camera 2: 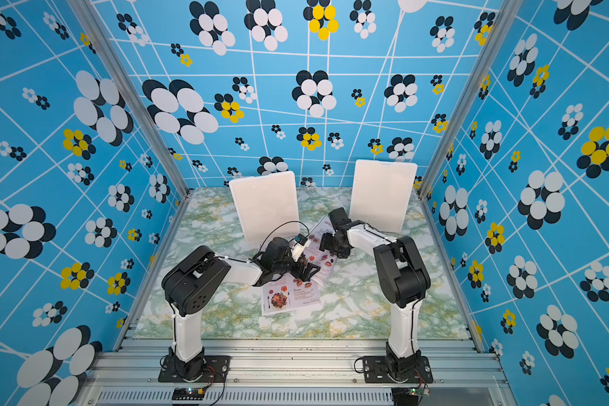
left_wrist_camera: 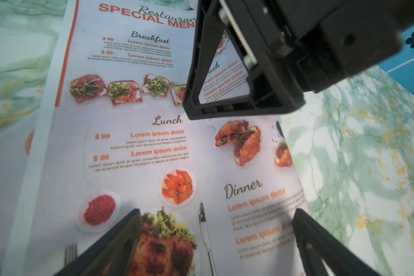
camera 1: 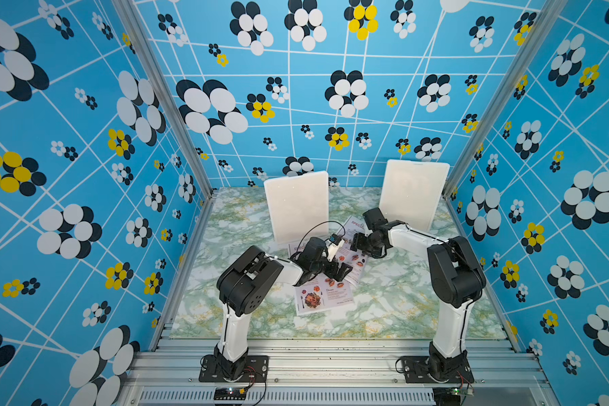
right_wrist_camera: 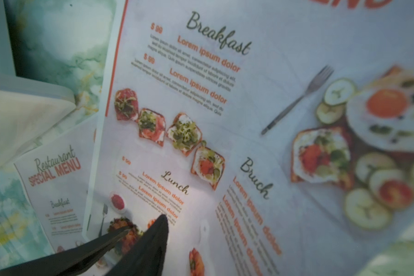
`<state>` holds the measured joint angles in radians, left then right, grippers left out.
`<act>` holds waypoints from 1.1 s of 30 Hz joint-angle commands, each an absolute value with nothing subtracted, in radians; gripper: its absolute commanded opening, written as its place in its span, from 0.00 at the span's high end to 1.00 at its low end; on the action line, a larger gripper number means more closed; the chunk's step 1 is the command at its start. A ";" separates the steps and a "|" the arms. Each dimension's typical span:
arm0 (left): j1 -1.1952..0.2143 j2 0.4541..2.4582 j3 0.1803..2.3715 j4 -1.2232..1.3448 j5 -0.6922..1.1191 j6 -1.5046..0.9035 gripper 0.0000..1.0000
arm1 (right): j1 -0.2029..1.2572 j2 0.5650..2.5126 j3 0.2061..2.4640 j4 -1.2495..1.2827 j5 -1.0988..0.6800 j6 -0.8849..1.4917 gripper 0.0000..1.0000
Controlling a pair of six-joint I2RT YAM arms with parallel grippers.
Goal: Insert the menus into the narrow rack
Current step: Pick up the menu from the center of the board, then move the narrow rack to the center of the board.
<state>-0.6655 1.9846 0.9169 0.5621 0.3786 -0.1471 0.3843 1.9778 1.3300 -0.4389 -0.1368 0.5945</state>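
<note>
On the counter (camera 1: 401,298), centrally, the nearer menu (camera 1: 326,298) lay flat; the farther menu (right_wrist_camera: 261,107) overlapped its right side. Left gripper (left_wrist_camera: 216,210) hung wide over that sheet; right gripper (right_wrist_camera: 146,223), jaws narrow, grip unclear. White racks (camera 1: 297,207) stood near the far edge.

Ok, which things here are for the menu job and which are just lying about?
Job: front menu, rear menu, left panel and right panel (white, upright; one probably the rack).
Just there: marble table, flowered walls.
</note>
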 commanded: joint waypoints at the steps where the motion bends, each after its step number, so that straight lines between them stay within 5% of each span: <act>1: -0.672 1.990 0.885 0.544 0.398 -0.161 0.00 | 0.393 2.006 1.298 -0.506 -0.128 0.594 0.39; 8: -0.669 1.905 0.856 0.542 0.398 -0.167 0.01 | 0.394 1.972 1.296 -0.542 -0.111 0.566 0.73; 17: -0.648 1.557 0.813 0.404 0.298 -0.116 0.00 | 0.395 1.877 1.293 -0.580 -0.119 0.511 0.99; 28: -0.361 1.246 0.604 0.513 0.275 -0.257 0.01 | 0.405 1.740 1.511 -0.607 -0.264 0.374 1.00; 33: -0.301 1.159 0.535 0.547 0.074 -0.258 0.01 | 0.405 1.765 1.751 -0.631 -0.290 0.347 1.00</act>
